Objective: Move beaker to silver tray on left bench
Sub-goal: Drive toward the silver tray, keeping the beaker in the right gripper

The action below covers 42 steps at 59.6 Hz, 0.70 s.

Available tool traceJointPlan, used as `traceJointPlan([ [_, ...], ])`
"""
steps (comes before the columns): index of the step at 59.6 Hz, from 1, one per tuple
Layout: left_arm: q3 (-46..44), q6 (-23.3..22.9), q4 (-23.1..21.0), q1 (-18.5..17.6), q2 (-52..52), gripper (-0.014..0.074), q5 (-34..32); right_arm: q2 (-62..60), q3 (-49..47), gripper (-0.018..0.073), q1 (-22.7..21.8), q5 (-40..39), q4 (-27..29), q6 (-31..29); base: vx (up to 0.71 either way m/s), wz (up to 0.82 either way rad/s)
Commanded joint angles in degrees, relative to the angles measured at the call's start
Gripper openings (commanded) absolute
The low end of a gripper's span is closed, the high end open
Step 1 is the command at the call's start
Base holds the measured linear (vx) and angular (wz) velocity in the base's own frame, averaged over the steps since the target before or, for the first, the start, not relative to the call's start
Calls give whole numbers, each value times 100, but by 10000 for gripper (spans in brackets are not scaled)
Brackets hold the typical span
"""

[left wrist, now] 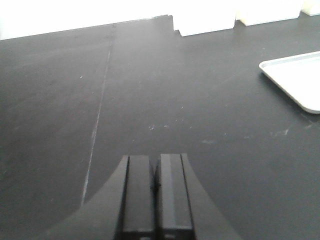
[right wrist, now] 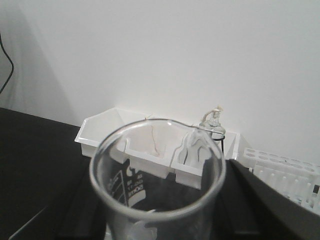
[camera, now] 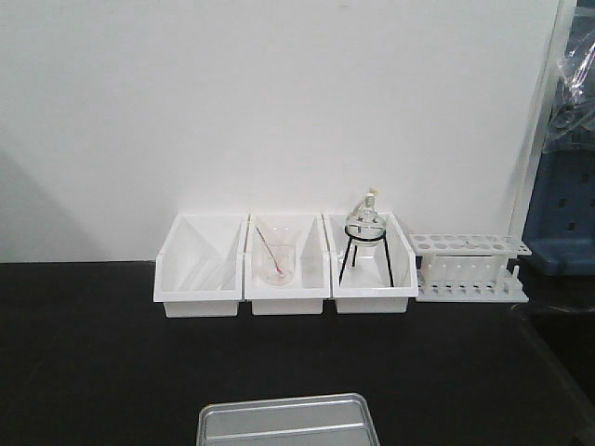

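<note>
Black bench point(camera: 93, 353), beaker point(right wrist: 157, 175) between right fingers point(right wrist: 262, 202)

This is a laboratory: a long matte black desk point(camera: 93, 372) runs along a plain white wall point(camera: 279, 93), and a row of white plastic bins point(camera: 286, 295) sits at its back edge. One bin holds a round flask on a black tripod point(camera: 363, 223), and another holds a clear beaker with a pinkish rod point(camera: 276, 263). A white test tube rack point(camera: 469, 268) stands just beside the bins. A silver tray point(camera: 284, 423) lies on the desk nearer the front, and the right wrist view shows a graduated glass beaker point(right wrist: 127, 187) with printed volume marks.
</note>
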Motion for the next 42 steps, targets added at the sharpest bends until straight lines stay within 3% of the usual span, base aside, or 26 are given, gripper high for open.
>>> traceJointPlan([
  [1,114,-10,-15,-45,-41,1,-429,27,-176,-11,-21,-421,-6,-38,5,-6],
  [28,114,-10,-15,-45,-41,1,-429,27,-176,-11,-21,-441,-1,-38,1,-2],
  [42,114,-10,-15,-45,-41,1,-429,383,-176,-11,-21,-1430,-1,-38,0,0],
])
